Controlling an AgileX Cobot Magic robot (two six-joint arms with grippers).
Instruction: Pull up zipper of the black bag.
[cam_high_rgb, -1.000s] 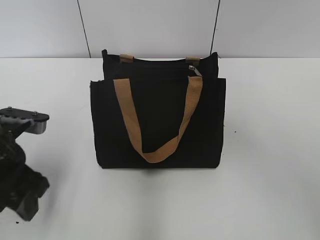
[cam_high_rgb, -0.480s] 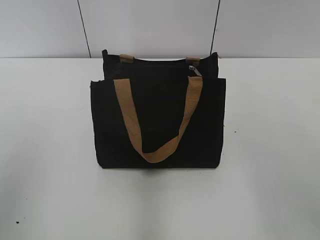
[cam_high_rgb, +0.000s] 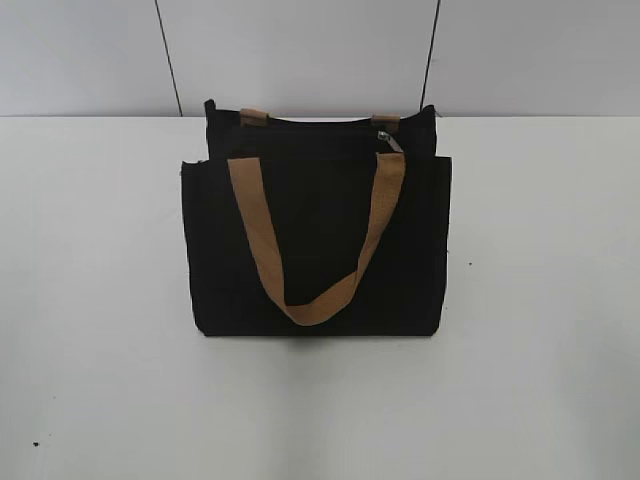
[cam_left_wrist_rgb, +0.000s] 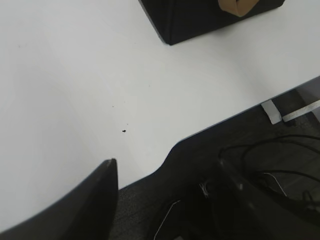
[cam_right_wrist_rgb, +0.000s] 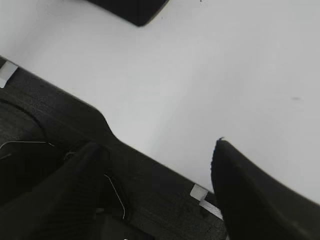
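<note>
Both jaws spread wide, clear of black bag (cam_high_rgb: 315, 240), zipper (cam_high_rgb: 390, 141) at right end.

The black bag (cam_high_rgb: 315, 240) looks like matt woven cloth, slightly coarse. Its tan strap (cam_high_rgb: 318, 235) reads as flat webbing with a dull finish. The zipper (cam_high_rgb: 388, 141) pull is small, silvery metal with a faint shine. The desk (cam_high_rgb: 540, 300) is smooth, white and softly reflective. Both claws, left (cam_left_wrist_rgb: 170, 200) and right (cam_right_wrist_rgb: 160, 195), look like matt black plastic.
</note>
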